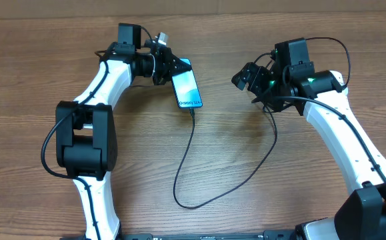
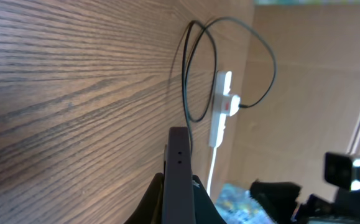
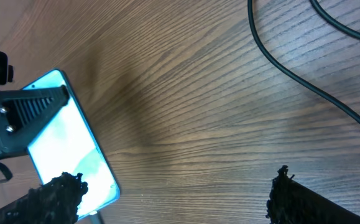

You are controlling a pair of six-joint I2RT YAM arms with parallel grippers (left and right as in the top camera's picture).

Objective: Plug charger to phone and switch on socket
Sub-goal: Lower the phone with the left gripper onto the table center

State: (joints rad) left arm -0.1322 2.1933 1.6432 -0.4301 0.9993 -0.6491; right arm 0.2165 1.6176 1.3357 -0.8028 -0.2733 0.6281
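- Overhead: the left claw [image 1: 169,67] clamps the top of the phone [image 1: 187,84]. The charger [image 1: 193,127] meets the phone's lower end and loops over the surface [image 1: 246,213].
- Left wrist: the phone is seen edge-on, and the socket [image 2: 221,106] lies beyond it.
- Right wrist: the right claw [image 3: 173,188] gapes wide and empty near the phone.

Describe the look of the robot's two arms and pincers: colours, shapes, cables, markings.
The left arm and right arm have white tubular links, boxy black joints and thin black cables alongside. A green light glows on the right arm. The left pincer and right pincer are black, with no readable markings.
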